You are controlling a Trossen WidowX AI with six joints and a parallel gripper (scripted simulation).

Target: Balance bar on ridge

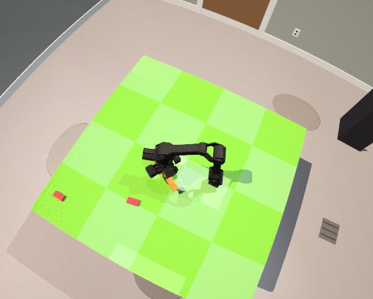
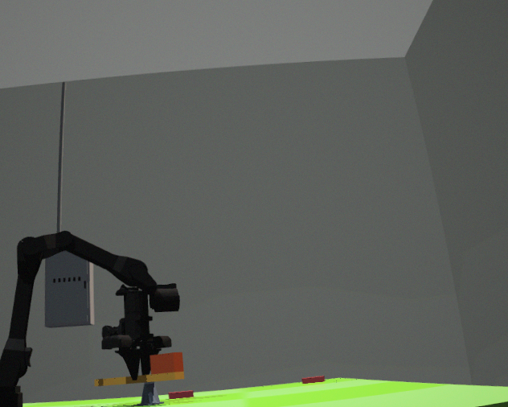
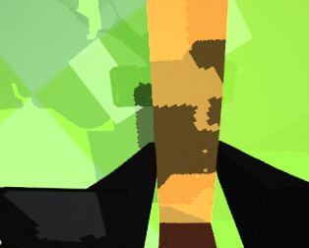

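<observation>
orange bar [image 1: 172,183] [image 2: 114,380] [image 3: 186,84], (snugly) between claw fingers [image 2: 134,368]

You see plain grey walls around a pinkish floor, with a brown door [image 1: 235,12] in a white frame and a socket [image 1: 295,32] beside it. On the wall in your exterior view hangs a grey electrical box [image 2: 67,292], a thin conduit [image 2: 61,157] rising above it to the ceiling.
</observation>
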